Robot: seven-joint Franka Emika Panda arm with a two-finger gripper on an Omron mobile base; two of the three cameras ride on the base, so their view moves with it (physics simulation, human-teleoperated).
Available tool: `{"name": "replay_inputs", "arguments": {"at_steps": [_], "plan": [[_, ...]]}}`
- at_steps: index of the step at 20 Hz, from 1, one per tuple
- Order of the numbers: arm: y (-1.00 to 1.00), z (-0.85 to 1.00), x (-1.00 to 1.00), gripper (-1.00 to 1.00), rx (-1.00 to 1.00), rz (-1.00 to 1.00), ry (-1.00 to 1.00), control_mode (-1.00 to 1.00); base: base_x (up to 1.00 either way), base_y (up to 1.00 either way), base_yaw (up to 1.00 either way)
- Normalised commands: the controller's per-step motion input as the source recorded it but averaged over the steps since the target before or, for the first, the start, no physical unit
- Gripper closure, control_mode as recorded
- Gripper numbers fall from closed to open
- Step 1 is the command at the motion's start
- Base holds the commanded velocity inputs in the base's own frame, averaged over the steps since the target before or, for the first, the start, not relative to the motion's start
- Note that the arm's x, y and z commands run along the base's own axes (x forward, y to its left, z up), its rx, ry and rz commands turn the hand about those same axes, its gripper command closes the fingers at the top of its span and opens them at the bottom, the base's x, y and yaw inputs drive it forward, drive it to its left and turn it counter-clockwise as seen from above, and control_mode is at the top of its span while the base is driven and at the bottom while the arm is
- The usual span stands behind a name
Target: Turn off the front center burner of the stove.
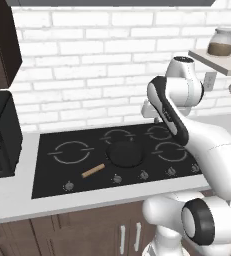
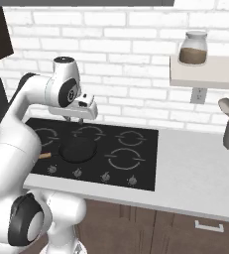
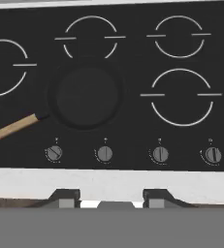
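Skillet (image 3: 87, 94) covers front ctr burner; knobs (image 3: 105, 154) unobstructed, jar (image 2: 193, 48) on shelf.

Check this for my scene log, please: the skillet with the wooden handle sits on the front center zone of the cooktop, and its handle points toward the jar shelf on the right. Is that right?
Not quite. The skillet does sit on the front center burner of the stove, but its wooden handle points left and toward the knobs, away from the shelf with the jar. The left base view shows this.
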Motion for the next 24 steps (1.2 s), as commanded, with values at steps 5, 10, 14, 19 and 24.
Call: {"name": "replay_inputs", "arguments": {"at_steps": [5, 10, 14, 19, 24], "plan": [[0.16, 0.00, -0.39, -1.00, -0.01, 0.06, -0.01, -1.00, 0.00, 0.00, 0.00], [0.51, -0.14, -0.87, -1.00, -0.02, 0.21, 0.00, -1.00, 0.00, 0.00, 0.00], [0.56, -0.16, -0.76, -1.00, -0.01, 0.23, 0.01, -1.00, 0.00, 0.00, 0.00], [0.60, -0.11, -0.61, -1.00, -0.03, 0.25, 0.02, -1.00, 0.00, 0.00, 0.00], [0.46, -0.20, -0.43, -1.00, 0.00, 0.22, 0.10, -1.00, 0.00, 0.00, 0.00]]}}
